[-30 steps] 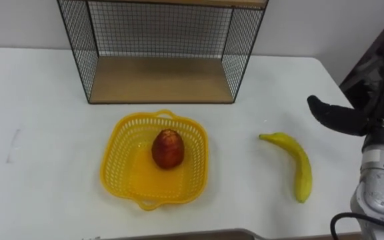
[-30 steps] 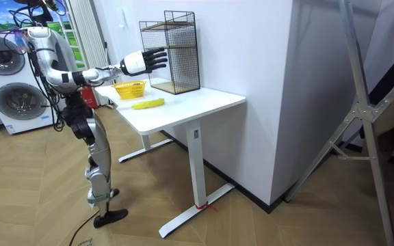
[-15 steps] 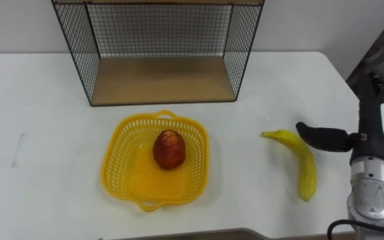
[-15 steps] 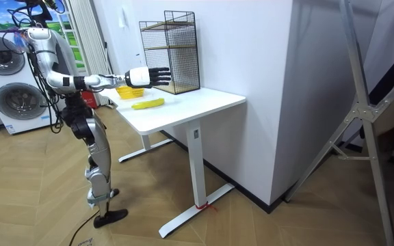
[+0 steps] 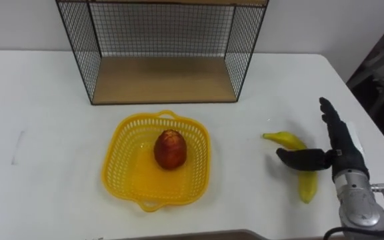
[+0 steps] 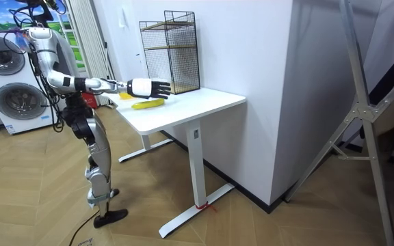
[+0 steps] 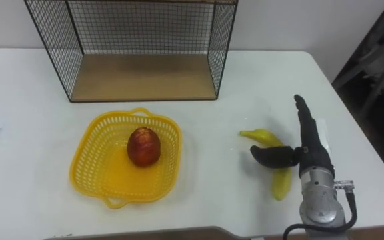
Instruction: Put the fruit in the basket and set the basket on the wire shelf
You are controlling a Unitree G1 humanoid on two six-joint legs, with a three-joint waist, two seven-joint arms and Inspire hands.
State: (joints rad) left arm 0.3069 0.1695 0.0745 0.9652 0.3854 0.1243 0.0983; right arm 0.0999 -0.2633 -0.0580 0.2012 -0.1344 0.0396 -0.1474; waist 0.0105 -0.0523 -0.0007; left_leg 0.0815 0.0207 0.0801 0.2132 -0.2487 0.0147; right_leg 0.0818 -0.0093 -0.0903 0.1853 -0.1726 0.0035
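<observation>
Lowered from where it hung above the bench's right edge a second ago, the right hand [image 5: 339, 152] is now down over the banana [image 5: 287, 140]. Its fingers are straight and point toward the far edge, and its thumb is spread out to the left across the middle of the fruit. The hand is apart and grips nothing. Whether the thumb actually rests on the banana cannot be told.

The banana lies on the bench [image 5: 45, 100] near its right edge. Its stem end points toward the basket [image 5: 107, 175] and its other end toward the near edge, and it sits in the same spot as before. The yellow basket sits around the middle of the bench, toward the near edge and well apart from the banana. A red fruit [image 5: 170, 148] lies inside it on the bottom. Neither the basket nor the red fruit has shifted.

Behind the basket, at the far edge, the wire shelf [image 5: 162, 80] stands with its wooden floor bare.

From the room view, the robot stands upright at the bench's end on the room view's left. Its right arm reaches out low over the top, and washing machines [image 6: 19, 102] stand behind it.
</observation>
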